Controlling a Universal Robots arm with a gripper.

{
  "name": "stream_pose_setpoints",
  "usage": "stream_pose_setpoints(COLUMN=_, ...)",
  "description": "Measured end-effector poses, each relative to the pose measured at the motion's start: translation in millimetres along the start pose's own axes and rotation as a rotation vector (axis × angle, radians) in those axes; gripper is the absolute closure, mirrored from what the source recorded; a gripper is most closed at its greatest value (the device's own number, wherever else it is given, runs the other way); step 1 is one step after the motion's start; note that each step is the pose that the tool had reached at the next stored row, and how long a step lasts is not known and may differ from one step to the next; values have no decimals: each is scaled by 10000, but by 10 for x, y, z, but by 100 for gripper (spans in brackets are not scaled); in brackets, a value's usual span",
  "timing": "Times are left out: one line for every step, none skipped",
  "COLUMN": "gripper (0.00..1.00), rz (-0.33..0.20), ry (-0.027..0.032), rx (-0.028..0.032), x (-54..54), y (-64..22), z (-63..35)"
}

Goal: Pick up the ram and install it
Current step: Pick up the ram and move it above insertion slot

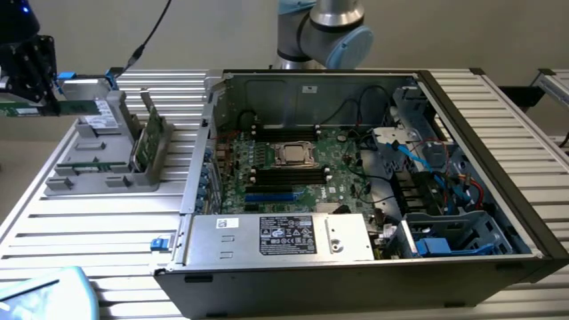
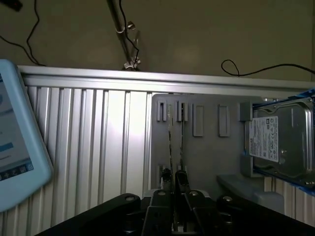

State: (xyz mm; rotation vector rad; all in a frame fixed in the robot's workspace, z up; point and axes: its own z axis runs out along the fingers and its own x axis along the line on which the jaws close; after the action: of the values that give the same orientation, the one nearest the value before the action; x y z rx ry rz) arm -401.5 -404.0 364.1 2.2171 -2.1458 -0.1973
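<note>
End effector (image 1: 31, 100) at upper left of the exterior view, jaws nearly closed and pinching the ram (image 1: 22, 109). The ram is held level over the upper left end of the gray holder (image 1: 98, 170) on the desk (image 1: 89, 220). Open case (image 1: 356, 173) sits at centre right, well apart from the ram.

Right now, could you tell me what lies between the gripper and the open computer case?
In the exterior view, the gray holder sits between gripper and computer case, carrying a silver drive and an upright green card.
</note>
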Motion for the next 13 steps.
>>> stream_pose_setpoints(gripper=85, rz=2, ry=-1, rx=-31, x=0, y=-20, z=-10)
stream_pose_setpoints(gripper=85, rz=4, ry=-2, rx=-61, x=0, y=-39, z=-19)
stream_pose_setpoints(gripper=85, rz=5, ry=-3, rx=-94, x=1, y=-58, z=-30)
stream_pose_setpoints(gripper=85, rz=7, ry=-4, rx=-127, x=0, y=-75, z=-42)
stream_pose_setpoints(gripper=85, rz=9, ry=-6, rx=-157, x=-1, y=-92, z=-58)
stream_pose_setpoints(gripper=85, rz=11, ry=-6, rx=-187, x=-2, y=-105, z=-80)
stream_pose_setpoints(gripper=85, rz=12, ry=-6, rx=-205, x=-5, y=-116, z=-115)
stream_pose_setpoints(gripper=85, rz=12, ry=-6, rx=-215, x=-7, y=-125, z=-154)
stream_pose_setpoints(gripper=85, rz=12, ry=-7, rx=-221, x=-10, y=-133, z=-194)
stream_pose_setpoints(gripper=85, rz=13, ry=-9, rx=-226, x=-13, y=-141, z=-240)
stream_pose_setpoints(gripper=85, rz=13, ry=-8, rx=-235, x=-14, y=-161, z=-283)
stream_pose_setpoints(gripper=85, rz=13, ry=-7, rx=-239, x=-15, y=-186, z=-324)
stream_pose_setpoints(gripper=85, rz=13, ry=-9, rx=-237, x=-16, y=-217, z=-357)
